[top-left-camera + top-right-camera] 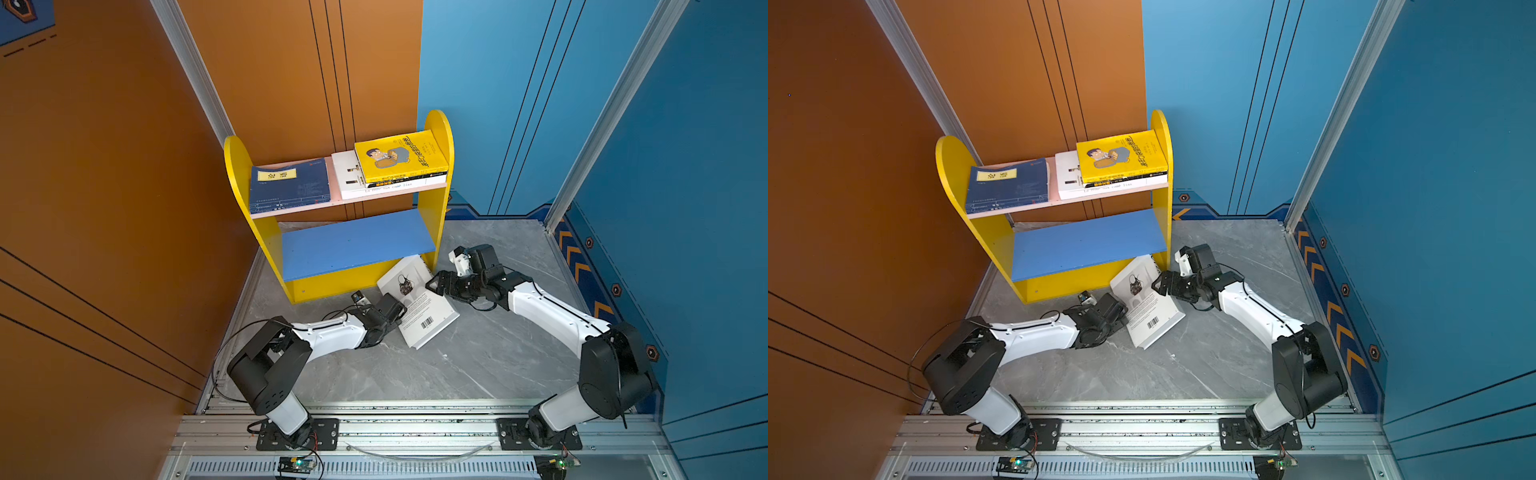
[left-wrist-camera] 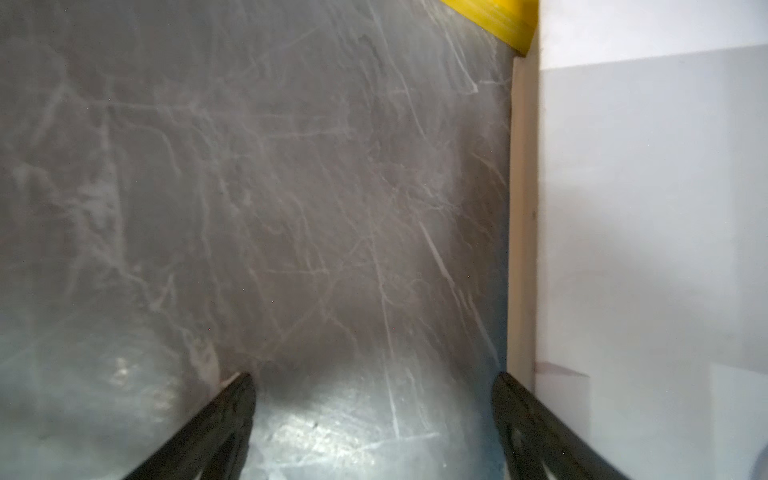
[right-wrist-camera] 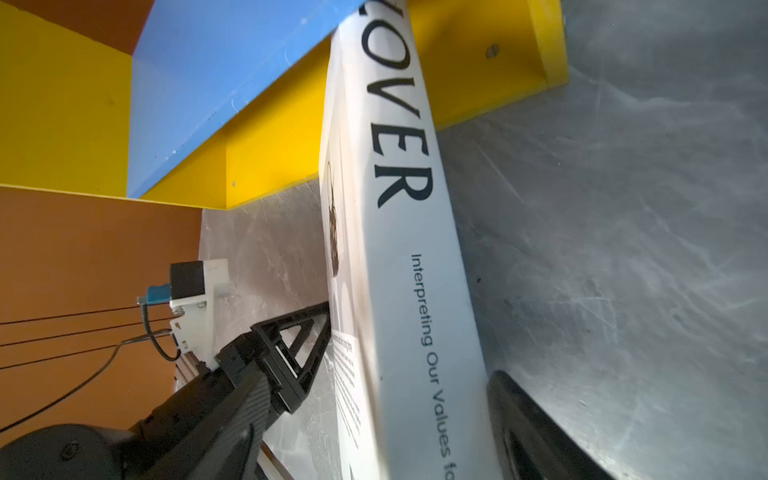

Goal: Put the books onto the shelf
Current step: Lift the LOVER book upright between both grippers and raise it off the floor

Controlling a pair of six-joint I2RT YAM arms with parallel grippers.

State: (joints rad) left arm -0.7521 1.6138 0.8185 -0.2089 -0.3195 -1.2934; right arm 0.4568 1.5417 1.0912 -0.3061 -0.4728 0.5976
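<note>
When gripping the LOVER paperback, lying askew on the grey marble tabletop with its top end tucked beneath the blue lower board of the shelf, seat the right gripper squarely over the spine; cannot tell whether pinching yet. Brace the page edge with the left gripper, spread wide. Draw clear before raising. Slick marble; orange wall and blue wall close by, little swing room.

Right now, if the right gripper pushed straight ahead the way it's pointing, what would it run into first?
Most likely the spine of the white paperback book lettered LOVER: it lies directly in front of the right gripper, with nothing visible between them. Exact depth is unclear.
</note>
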